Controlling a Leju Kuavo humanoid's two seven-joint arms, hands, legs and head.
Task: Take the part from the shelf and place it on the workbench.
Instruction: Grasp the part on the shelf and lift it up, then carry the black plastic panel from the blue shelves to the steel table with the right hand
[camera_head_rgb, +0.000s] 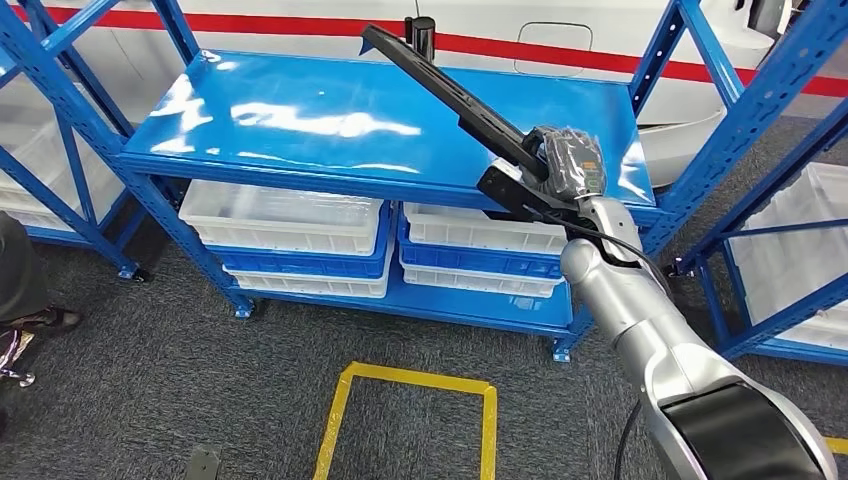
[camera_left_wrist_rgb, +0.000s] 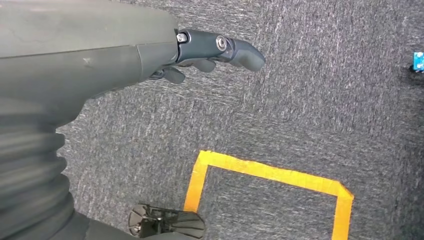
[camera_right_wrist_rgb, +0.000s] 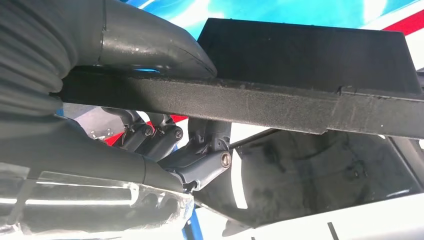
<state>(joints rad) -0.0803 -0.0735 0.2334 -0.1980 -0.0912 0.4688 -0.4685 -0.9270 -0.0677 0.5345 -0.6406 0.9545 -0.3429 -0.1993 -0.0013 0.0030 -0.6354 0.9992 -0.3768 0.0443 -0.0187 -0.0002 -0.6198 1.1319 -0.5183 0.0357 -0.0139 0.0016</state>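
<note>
One long black part (camera_head_rgb: 455, 95) gripped by right robot hand (camera_head_rgb: 562, 165), slanted above blue shelf (camera_head_rgb: 300, 120) top, far end raised near shelf's back edge. Left robot hand (camera_left_wrist_rgb: 210, 52) holds nothing, fingers loosely extended over grey carpet (camera_left_wrist_rgb: 300, 100).

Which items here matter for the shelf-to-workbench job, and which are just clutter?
Job:
- long black part
- right hand, gripping the part
- blue shelf it lifts from

Lying about:
- white bins below
- yellow floor tape
- left hand, hanging over the carpet
</note>
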